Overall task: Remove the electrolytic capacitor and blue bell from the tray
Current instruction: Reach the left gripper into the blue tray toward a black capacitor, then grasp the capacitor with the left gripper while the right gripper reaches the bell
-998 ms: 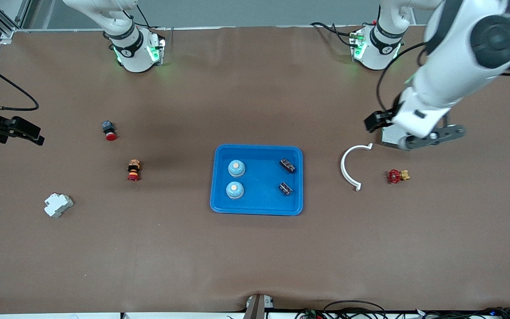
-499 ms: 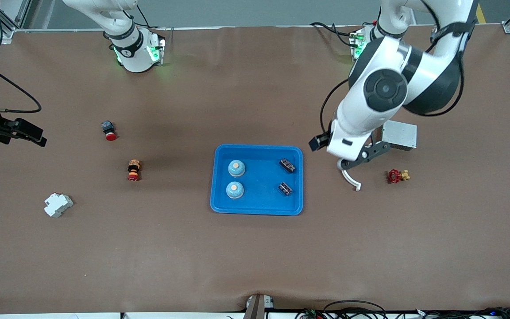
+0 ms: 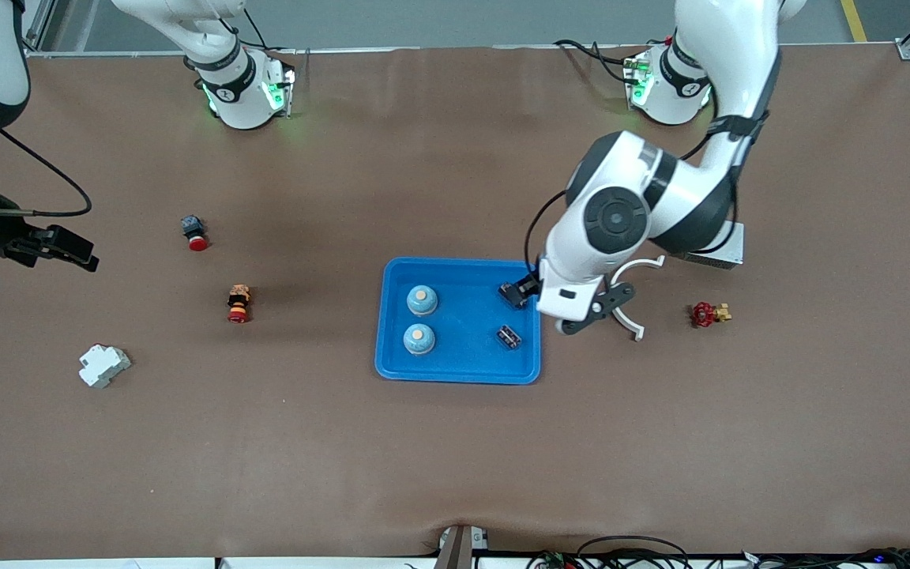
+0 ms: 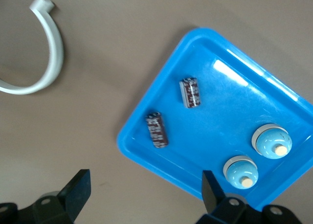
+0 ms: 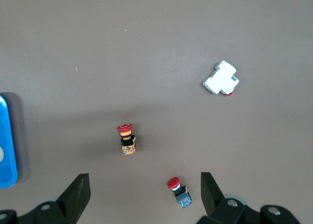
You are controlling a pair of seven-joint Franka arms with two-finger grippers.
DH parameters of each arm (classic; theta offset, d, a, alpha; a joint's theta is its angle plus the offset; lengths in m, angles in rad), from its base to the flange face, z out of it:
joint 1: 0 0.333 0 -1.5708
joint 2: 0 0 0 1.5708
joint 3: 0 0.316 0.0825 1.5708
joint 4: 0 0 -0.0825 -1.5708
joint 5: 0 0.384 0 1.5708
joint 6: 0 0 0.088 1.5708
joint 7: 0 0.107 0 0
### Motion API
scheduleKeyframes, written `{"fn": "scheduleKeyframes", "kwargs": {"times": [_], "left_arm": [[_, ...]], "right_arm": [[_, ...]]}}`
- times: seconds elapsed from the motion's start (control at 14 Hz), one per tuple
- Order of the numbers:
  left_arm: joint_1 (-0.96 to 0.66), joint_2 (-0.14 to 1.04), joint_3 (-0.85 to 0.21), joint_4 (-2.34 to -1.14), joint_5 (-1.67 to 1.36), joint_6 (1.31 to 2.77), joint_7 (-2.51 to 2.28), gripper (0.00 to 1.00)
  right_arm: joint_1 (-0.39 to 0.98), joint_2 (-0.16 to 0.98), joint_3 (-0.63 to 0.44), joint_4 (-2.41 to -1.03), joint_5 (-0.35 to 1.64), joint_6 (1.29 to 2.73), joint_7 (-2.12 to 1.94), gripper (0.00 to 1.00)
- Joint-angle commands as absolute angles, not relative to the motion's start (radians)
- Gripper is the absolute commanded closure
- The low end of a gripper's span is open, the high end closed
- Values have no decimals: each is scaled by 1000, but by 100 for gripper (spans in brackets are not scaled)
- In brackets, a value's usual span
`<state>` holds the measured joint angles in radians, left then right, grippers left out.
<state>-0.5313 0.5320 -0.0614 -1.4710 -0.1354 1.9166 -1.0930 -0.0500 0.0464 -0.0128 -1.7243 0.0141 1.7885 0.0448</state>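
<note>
Inside the blue tray (image 3: 460,374), two bells (image 3: 422,299) sit along the edge toward the right arm and two capacitors (image 3: 509,337) along the edge toward the left arm. Left gripper (image 4: 145,194), fingers spread and empty, hangs over the tray's capacitor edge. Right gripper (image 5: 144,192), fingers also spread, waits over the table's right-arm end.

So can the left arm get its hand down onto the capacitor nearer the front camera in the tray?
Probably yes. The left hand is open and empty over the blue tray edge, high up and a little beyond that capacitor. Nothing covers it; the other capacitor and both bells lie apart from it.
</note>
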Motion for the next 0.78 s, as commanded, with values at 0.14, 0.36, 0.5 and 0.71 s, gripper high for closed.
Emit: {"fn": "scheduleKeyframes", "kwargs": {"times": [0.14,0.36,0.5,0.71], "left_arm": [[-600,669,-49,-1440,-121,2075,-1258,0],[-597,684,-48,-1440,-112,2077,-1256,0],[-597,701,-48,-1440,-101,2077,-1258,0],[-600,722,-48,-1445,-77,2077,-1261,0]], "right_arm": [[53,26,-15,-1759,14,1795,245,0],[153,47,-15,-1789,14,1842,354,0],[218,81,-15,-1787,12,1879,441,0],[303,135,-15,-1786,14,1953,567,0]]}}
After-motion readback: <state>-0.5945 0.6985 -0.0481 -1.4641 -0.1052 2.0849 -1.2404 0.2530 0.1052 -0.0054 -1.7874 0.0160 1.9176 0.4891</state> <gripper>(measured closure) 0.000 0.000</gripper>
